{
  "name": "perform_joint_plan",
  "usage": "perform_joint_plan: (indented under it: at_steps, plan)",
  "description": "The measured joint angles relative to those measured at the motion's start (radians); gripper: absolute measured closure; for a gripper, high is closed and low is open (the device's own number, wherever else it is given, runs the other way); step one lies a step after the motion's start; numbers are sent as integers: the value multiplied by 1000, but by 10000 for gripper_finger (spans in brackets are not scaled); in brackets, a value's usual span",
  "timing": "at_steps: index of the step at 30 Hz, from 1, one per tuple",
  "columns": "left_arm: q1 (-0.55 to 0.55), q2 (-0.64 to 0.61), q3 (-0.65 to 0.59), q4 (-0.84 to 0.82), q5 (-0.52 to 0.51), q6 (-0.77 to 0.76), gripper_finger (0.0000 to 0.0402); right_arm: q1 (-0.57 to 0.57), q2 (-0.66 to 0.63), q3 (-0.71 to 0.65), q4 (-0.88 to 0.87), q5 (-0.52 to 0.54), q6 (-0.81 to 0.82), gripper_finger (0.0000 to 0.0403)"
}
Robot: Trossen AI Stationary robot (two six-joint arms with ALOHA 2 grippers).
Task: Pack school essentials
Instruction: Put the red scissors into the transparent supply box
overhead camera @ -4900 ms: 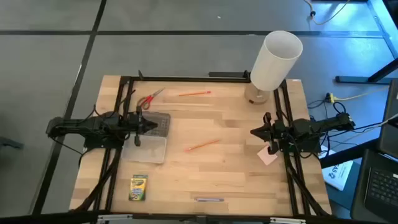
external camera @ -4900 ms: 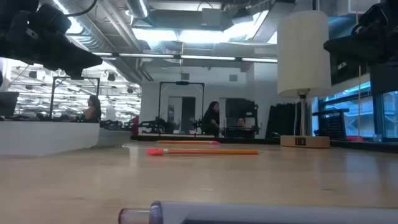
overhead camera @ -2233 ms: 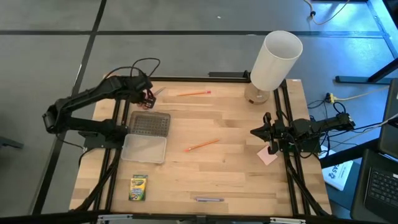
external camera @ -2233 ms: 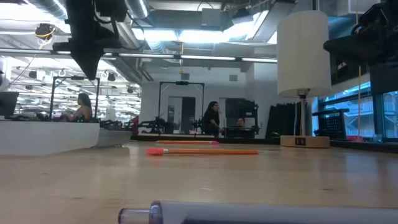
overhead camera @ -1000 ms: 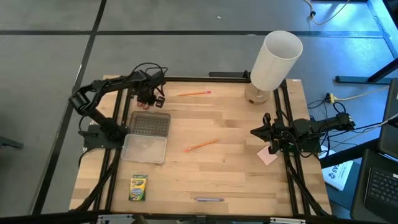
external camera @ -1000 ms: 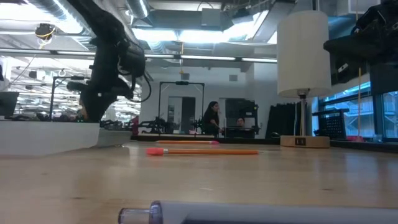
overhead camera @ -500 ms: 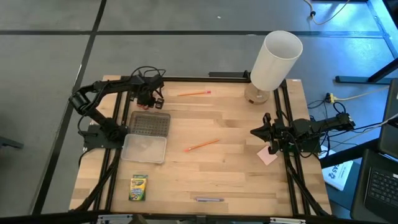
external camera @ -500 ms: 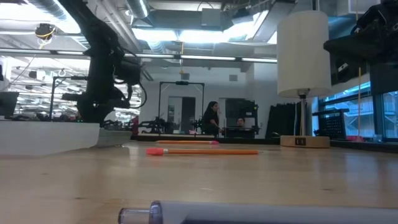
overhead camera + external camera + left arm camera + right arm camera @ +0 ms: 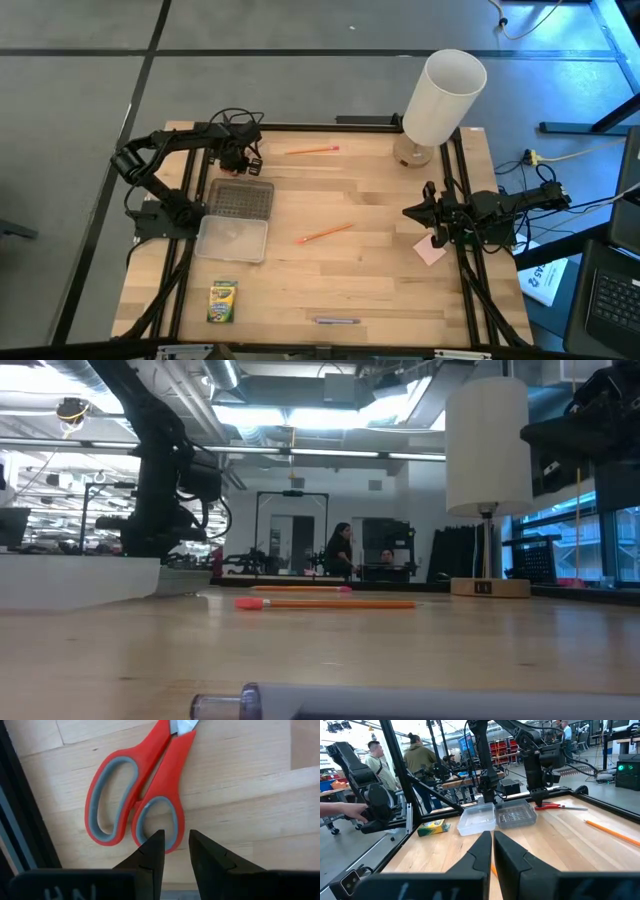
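Note:
The red-handled scissors (image 9: 140,795) lie flat at the table's far left, mostly hidden under my left gripper (image 9: 241,158) in the high view. My left gripper (image 9: 176,847) is open and points down, one finger over the smaller handle loop and one just outside it. My right gripper (image 9: 428,214) waits shut at the right edge, above the pink pad (image 9: 431,251). Two orange pencils (image 9: 313,150) (image 9: 325,234), the crayon box (image 9: 223,300) and the grey pen (image 9: 337,321) lie flat on the table. My left gripper comes at the scissors from above, pointing down. Its fingers (image 9: 154,845) stand on either side of the outer rim of the smaller handle loop (image 9: 172,837). I cannot tell whether they touch it. The scissors lie flat on the table.
The clear case (image 9: 232,240) with its dimpled grey lid (image 9: 243,200) lies open just on the near side of the left gripper. The tall white cylinder (image 9: 443,97) stands at the far right corner. Black frame rails (image 9: 190,250) run along both sides. People show in the room beyond.
The left gripper has come down toward the scissors at the far left, its arm standing more upright now.

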Motion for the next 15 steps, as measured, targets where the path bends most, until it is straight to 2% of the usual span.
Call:
perform_joint_plan:
  at_steps: [15]
  plan:
    - [0,38,-32,51,-1,1,319,0,0,0,0,0,4,380]
